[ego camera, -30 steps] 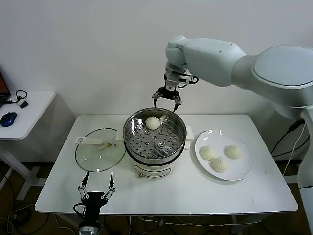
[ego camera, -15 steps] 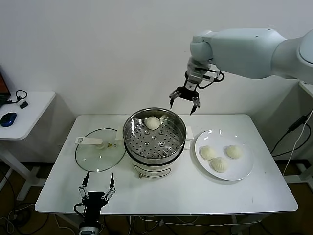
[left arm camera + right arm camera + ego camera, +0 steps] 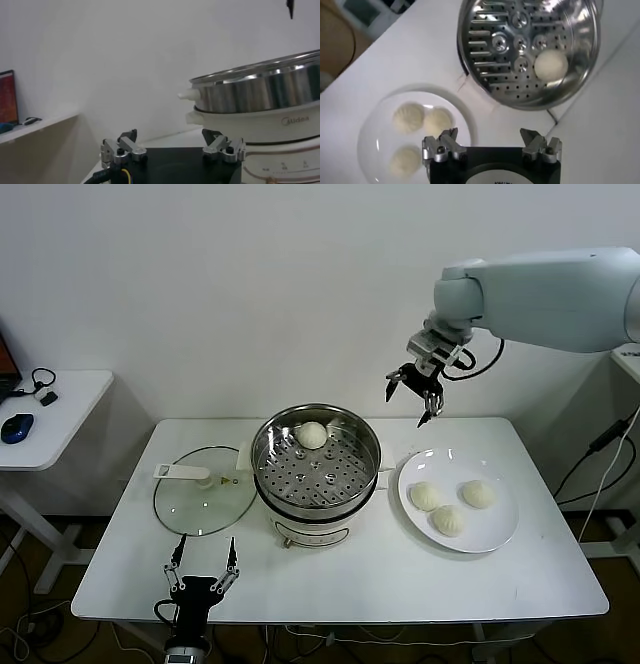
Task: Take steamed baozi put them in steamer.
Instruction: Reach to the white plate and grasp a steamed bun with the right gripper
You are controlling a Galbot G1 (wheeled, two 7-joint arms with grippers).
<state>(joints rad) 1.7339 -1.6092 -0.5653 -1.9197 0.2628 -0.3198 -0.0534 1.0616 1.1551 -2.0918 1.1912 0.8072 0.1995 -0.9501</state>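
Your right gripper (image 3: 414,397) hangs wide open and empty, high between the steamer (image 3: 316,460) holding one baozi (image 3: 313,435) and the plate (image 3: 494,533) with three more (image 3: 449,520); they sit close together, perhaps touching, so descending carelessly could nudge a neighbour.

shiny steel steamer (image 3: 316,467) on glossy white plastic base, matt doughy baozi (image 3: 313,435), clear glass lid (image 3: 203,502)

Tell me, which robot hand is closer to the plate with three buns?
Right. The right gripper hangs high between the steamer and the plate; the left gripper sits low at the table's near-left edge.
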